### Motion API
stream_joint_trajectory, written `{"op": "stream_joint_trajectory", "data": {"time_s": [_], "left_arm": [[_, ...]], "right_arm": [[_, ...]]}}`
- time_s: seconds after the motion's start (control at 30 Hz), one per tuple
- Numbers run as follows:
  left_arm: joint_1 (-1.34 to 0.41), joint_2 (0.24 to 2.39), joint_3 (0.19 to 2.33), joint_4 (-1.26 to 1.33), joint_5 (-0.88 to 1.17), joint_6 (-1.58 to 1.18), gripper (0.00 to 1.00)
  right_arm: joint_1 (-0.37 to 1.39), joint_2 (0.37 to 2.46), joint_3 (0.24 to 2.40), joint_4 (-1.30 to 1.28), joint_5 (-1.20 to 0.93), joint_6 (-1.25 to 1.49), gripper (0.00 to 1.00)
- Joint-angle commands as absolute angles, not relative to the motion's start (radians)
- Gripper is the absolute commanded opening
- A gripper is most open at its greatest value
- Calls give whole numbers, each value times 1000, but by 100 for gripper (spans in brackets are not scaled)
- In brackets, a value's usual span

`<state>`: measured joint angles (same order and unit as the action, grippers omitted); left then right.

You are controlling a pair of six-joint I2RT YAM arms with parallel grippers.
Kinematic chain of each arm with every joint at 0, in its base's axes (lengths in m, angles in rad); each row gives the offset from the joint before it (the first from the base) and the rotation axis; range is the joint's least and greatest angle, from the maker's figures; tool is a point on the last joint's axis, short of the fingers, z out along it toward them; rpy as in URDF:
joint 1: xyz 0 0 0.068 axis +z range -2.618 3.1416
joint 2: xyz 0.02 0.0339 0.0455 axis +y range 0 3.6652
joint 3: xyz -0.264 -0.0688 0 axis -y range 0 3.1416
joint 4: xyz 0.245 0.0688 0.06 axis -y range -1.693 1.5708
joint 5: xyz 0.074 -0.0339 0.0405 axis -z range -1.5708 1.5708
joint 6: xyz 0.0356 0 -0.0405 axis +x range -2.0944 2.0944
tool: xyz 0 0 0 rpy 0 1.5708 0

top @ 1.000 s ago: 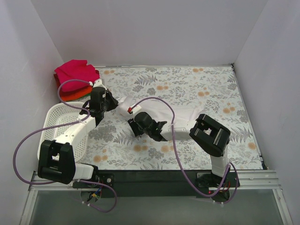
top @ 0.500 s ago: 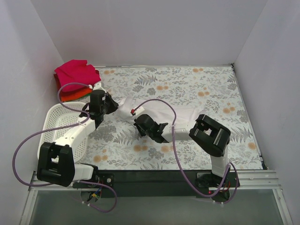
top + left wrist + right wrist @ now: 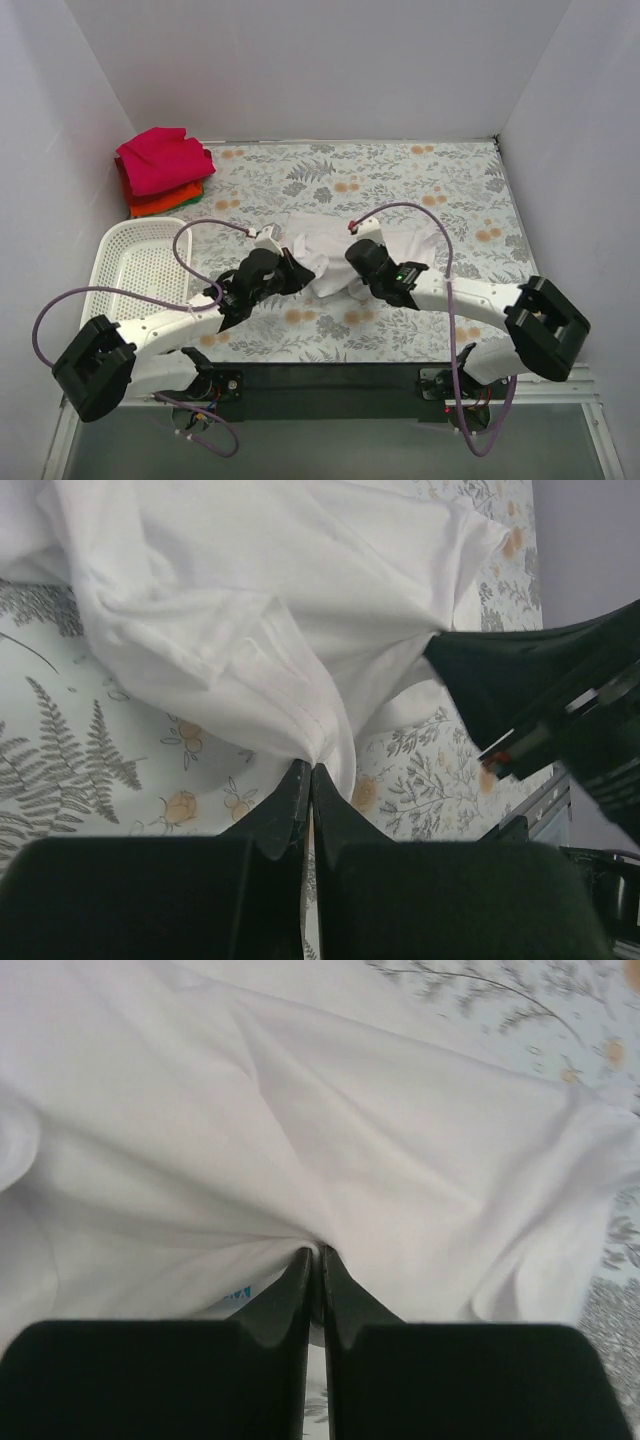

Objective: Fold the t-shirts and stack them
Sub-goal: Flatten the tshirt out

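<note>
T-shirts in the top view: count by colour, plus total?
white t-shirt: 1
magenta-pink t-shirt: 1
red-orange t-shirt: 1
green t-shirt: 1 (only an edge shows in the stack)
Total: 4

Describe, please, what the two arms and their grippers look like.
Both arms are white tubes with chunky black joint blocks: left arm, right arm. A thin purple cable loops beside each. The left gripper and right gripper have black, tapering fingers.
</note>
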<state>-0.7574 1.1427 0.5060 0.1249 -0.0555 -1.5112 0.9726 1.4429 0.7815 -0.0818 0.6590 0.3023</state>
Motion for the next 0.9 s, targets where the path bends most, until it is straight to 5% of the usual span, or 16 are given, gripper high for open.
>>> {"op": "stream_joint_trajectory", "data": {"time_s": [0.0, 0.1, 0.3, 0.43, 0.47, 0.63, 0.87], "left_arm": [[-860, 1167, 448, 245, -163, -1634, 0], [-1000, 1300, 504, 331, -150, -1657, 0], [-1213, 1496, 682, 313, -147, -1579, 37], [-1218, 1393, 675, 264, -213, -1540, 47], [-1219, 1362, 673, 243, -236, -1529, 47], [-1168, 1140, 640, 100, -411, -1465, 57], [-869, 1092, 557, 51, -278, -1457, 57]], "right_arm": [[890, 1318, 710, -210, 793, 353, 1], [803, 1220, 681, -238, 819, 335, 1], [678, 1108, 680, -275, 865, 296, 1], [675, 1075, 704, -284, 816, 267, 42], [676, 1068, 709, -284, 749, 267, 46], [730, 997, 658, -169, 524, 242, 52], [839, 975, 531, 24, 224, 252, 59]]}}
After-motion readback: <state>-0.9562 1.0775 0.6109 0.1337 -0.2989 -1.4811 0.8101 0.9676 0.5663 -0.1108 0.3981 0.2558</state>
